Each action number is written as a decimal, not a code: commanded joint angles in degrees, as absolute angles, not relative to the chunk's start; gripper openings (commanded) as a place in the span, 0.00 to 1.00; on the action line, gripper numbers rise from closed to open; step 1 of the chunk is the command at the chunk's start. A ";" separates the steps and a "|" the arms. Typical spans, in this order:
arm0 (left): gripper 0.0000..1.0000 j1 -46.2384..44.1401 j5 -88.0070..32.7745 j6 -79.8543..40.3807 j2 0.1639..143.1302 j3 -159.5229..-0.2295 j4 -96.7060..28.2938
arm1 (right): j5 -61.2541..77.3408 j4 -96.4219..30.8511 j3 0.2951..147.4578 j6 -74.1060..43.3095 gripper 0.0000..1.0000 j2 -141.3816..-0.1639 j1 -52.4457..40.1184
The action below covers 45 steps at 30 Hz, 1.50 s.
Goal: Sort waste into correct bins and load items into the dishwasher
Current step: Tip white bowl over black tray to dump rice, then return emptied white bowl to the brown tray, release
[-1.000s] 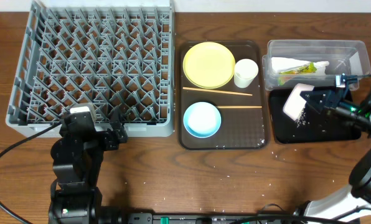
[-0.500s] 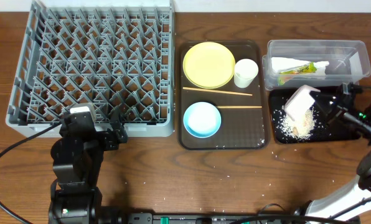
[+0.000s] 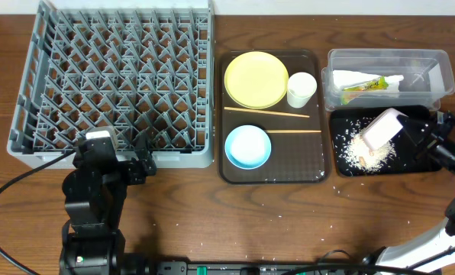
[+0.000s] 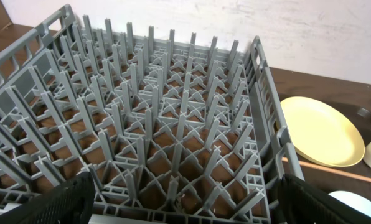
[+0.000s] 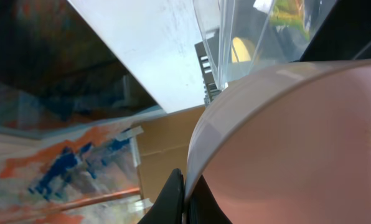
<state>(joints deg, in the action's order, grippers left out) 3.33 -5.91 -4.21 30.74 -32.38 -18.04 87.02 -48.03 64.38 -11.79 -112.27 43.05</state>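
Step in hand, as I read it: emptying food scraps from the round white bowl [image 3: 382,128] into the shallow black rectangular tray [image 3: 414,163], near right on the bench [image 3: 288,221].

- Bowl hangs tipped over the tray. A heap of beige rice-like crumbs [image 3: 365,155] lies below it, with loose grains scattered across the tray floor.
- Right gripper [image 5: 184,196] is pinched tight on the bowl's rim, and the wrist view shows the thin edge clamped between the fingertips.
- Right arm reaches in from the right edge, low over the tray, wrist rolled so the bowl leans toward the heap.
- Left gripper [image 4: 185,202] is spread wide and holds nothing. That arm rests folded at the near edge of the grey pegged plastic dish rack [image 3: 113,76], pointing across it.
- Clear rectangular plastic tub [image 3: 441,76], just beyond the tray, holds the yellow-green-orange snack wrapper [image 3: 363,85].

To do it well: hold the bowl's mouth over the tray's middle, well inside the rim. Tilt it steeply enough that clinging grains slide off. Avoid shaking, since a rim pinch looks easy to slip. Level the bowl before carrying it left to the rack.
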 commanded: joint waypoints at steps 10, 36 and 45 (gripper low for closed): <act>0.95 3.53 -6.46 -3.66 30.61 -33.23 -18.04 | 88.92 -54.59 64.51 -2.42 0.01 -108.99 42.35; 0.95 3.53 -6.46 -3.66 30.61 -33.23 -18.02 | 17.37 -57.47 68.77 -18.94 0.01 -80.23 -7.64; 0.95 3.53 -6.46 -3.66 30.61 -33.23 -18.04 | 6.28 -54.83 68.77 -26.37 0.01 -89.69 -24.99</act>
<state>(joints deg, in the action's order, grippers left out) 3.33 -5.91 -4.21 30.74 -32.38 -18.04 13.61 -55.35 68.40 -22.24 -86.30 -22.59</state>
